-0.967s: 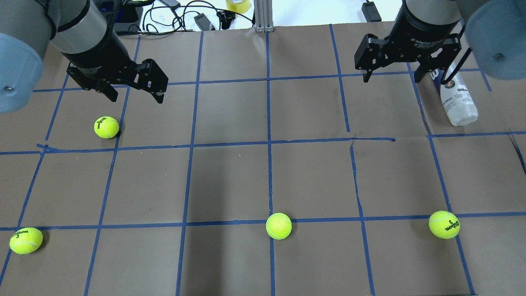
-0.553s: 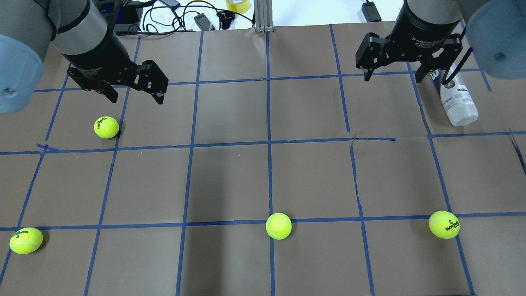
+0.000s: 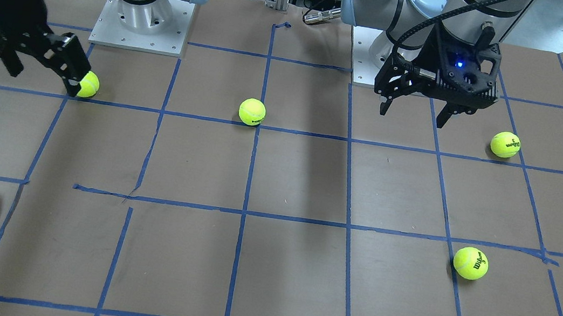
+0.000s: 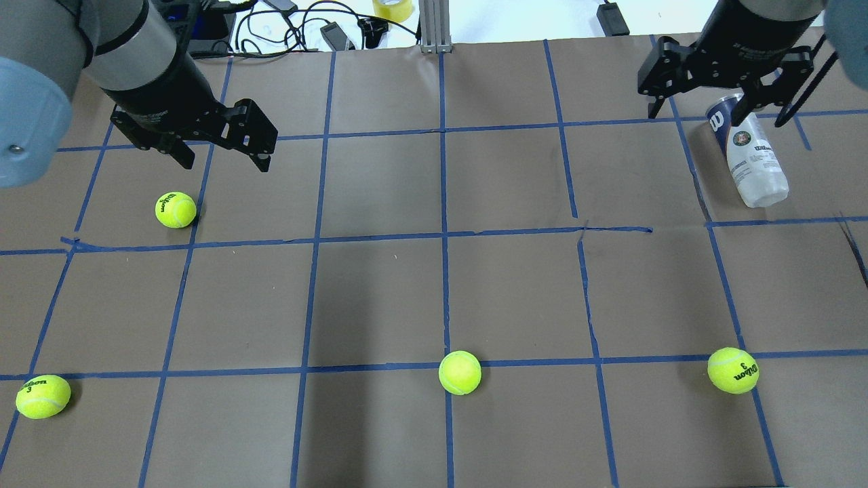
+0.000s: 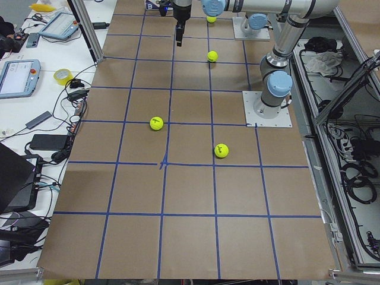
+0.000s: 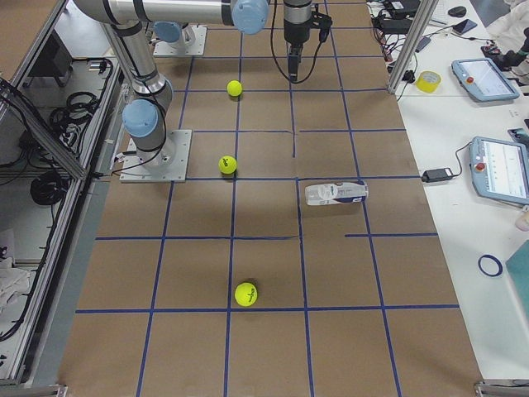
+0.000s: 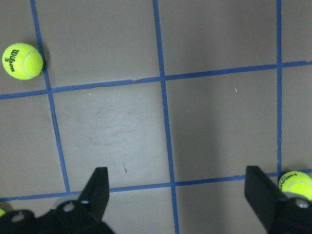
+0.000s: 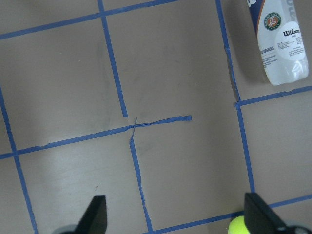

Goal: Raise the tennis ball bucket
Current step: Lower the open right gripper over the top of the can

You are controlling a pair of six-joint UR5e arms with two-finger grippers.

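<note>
- The tennis ball bucket (image 4: pixel 746 159) lies on its side on the bench (image 4: pixel 380 298), in the robot's right half and near the edge farthest from the robot. Its navy end points to that far edge and its clear rounded end points back toward the robot.
- The label faces up, with the Wilson name and a round badge legible in the right wrist view.
- The right gripper (image 4: pixel 698 112) hangs short of the bucket, nearer the robot, with its fingers spread wide and nothing between them. It is raised off the bench and does not touch the bucket.
- The left gripper (image 4: pixel 225 163) hangs over the robot's left half. Its fingers (image 7: pixel 97 190) are also wide apart and empty.
- A tennis ball (image 4: pixel 175 209) sits on the bench near the left gripper, on the side farther from the robot.
- Three more lie in a line closer to the robot's edge: the left-end ball (image 4: pixel 43 396), the middle ball (image 4: pixel 460 372) and the right-end ball (image 4: pixel 733 370). All are well apart from the bucket.
- Blue tape (image 4: pixel 444 203) marks a square grid on the brown bench cover.
</note>
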